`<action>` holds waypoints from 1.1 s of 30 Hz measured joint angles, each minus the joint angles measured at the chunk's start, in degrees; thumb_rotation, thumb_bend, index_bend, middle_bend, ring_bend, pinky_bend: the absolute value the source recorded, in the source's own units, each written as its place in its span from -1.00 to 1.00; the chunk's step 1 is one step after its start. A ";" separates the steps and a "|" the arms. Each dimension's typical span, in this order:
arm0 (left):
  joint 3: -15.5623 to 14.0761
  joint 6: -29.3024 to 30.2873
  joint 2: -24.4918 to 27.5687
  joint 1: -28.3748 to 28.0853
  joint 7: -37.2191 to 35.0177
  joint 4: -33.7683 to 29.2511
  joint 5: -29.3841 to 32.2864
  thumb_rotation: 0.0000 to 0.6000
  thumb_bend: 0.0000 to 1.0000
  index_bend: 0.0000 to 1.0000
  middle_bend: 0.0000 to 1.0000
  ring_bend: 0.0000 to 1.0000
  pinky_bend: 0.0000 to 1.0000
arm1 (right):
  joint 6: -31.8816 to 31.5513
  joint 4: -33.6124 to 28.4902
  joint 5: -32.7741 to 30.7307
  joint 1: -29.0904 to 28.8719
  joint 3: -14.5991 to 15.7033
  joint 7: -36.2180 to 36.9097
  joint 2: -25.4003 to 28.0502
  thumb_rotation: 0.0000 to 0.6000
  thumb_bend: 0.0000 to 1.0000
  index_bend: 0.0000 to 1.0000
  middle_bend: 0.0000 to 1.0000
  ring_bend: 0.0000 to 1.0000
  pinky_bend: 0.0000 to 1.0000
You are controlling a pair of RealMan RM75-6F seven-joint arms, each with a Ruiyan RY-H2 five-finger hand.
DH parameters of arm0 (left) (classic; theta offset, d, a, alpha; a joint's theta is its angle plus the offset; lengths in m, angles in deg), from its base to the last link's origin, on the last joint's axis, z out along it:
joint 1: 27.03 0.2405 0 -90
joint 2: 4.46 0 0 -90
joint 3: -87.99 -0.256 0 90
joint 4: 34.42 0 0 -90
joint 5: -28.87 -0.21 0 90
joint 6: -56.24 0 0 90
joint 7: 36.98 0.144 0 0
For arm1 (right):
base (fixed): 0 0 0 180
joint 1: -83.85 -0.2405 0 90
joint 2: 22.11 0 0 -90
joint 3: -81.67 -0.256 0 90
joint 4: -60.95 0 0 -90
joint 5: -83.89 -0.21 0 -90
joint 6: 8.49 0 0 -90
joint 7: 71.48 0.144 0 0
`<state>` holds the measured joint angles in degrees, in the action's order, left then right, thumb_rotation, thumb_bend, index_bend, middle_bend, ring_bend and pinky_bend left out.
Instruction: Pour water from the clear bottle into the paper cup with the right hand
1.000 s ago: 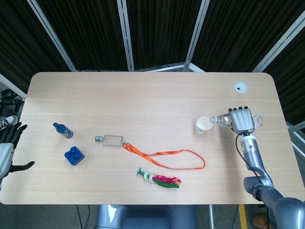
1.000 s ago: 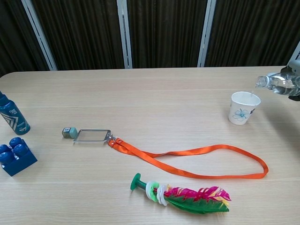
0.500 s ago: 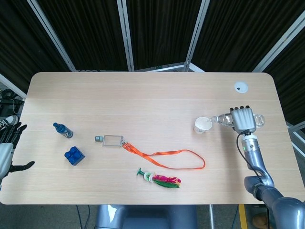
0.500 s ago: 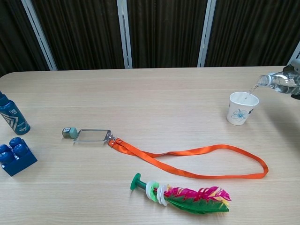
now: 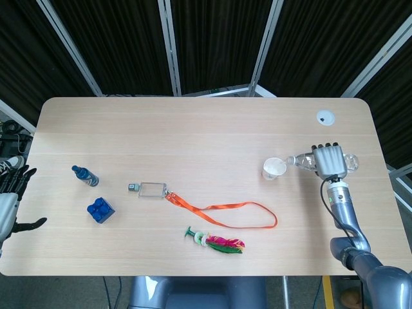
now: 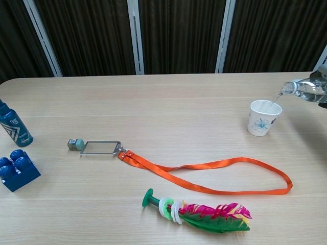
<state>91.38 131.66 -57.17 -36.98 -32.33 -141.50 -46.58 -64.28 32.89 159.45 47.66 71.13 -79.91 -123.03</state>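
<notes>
My right hand (image 5: pixel 329 160) grips the clear bottle (image 5: pixel 300 161) lying nearly flat, neck pointing left toward the paper cup (image 5: pixel 273 169). In the chest view the clear bottle (image 6: pixel 305 90) has its mouth just above and right of the white flower-printed paper cup (image 6: pixel 263 117), and a thin stream of water runs from the mouth into the cup. Only the edge of my right hand (image 6: pixel 322 87) shows there. At the far left edge of the head view, my left hand (image 5: pixel 11 201) hangs off the table with fingers spread, holding nothing.
An orange lanyard (image 5: pixel 222 209) with a badge holder (image 5: pixel 152 188) lies mid-table. A feathered toy (image 5: pixel 217 241) sits near the front edge. A small blue bottle (image 5: pixel 85 176) and blue brick (image 5: pixel 100 210) stand at the left. A white disc (image 5: pixel 325 117) sits at the back right.
The paper cup has shifted slightly left and the bottle neck has moved a little right. Water now streams into the cup. The left hand has not moved.
</notes>
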 measured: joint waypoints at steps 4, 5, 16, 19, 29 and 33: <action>-0.01 0.00 0.00 0.01 -0.01 -0.02 0.01 1.00 -0.93 -1.00 -1.00 -1.00 -1.00 | 0.25 -0.02 -0.22 0.03 -0.19 0.34 -0.05 1.00 -0.21 -0.03 0.20 0.14 -0.01; -0.02 -0.02 0.02 0.01 -0.02 -0.02 0.03 1.00 -0.93 -1.00 -1.00 -1.00 -1.00 | 0.33 -0.08 -0.32 0.05 -0.28 0.56 -0.06 1.00 -0.21 -0.03 0.20 0.14 -0.01; -0.02 0.14 -0.07 0.06 0.17 -0.11 0.01 1.00 -0.93 -1.00 -1.00 -1.00 -1.00 | 1.65 -3.36 -3.00 0.13 -3.01 5.44 0.80 1.00 -0.21 -0.03 0.20 0.14 -0.01; -0.04 0.12 -0.05 0.05 0.23 -0.13 -0.02 1.00 -0.92 -1.00 -1.00 -1.00 -1.00 | 1.67 -4.93 -3.51 0.22 -3.63 6.70 1.50 1.00 -0.21 -0.03 0.20 0.14 -0.01; -0.21 0.24 0.21 0.18 -0.32 -0.39 -0.62 1.00 -0.93 -1.00 -1.00 -1.00 -1.00 | 0.08 -18.37 -4.56 1.66 -6.01 14.24 7.78 1.00 -0.21 -0.03 0.20 0.14 -0.01; -0.39 0.61 0.56 0.43 -1.03 -0.57 -1.43 1.00 -0.93 -1.00 -1.00 -1.00 -1.00 | -0.10 -28.58 -4.25 3.02 -6.66 20.63 12.76 1.00 -0.21 -0.03 0.20 0.14 -0.01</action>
<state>90.99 132.27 -56.61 -36.55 -33.36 -142.07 -48.00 -64.38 4.30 155.20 50.68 64.47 -59.28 -110.27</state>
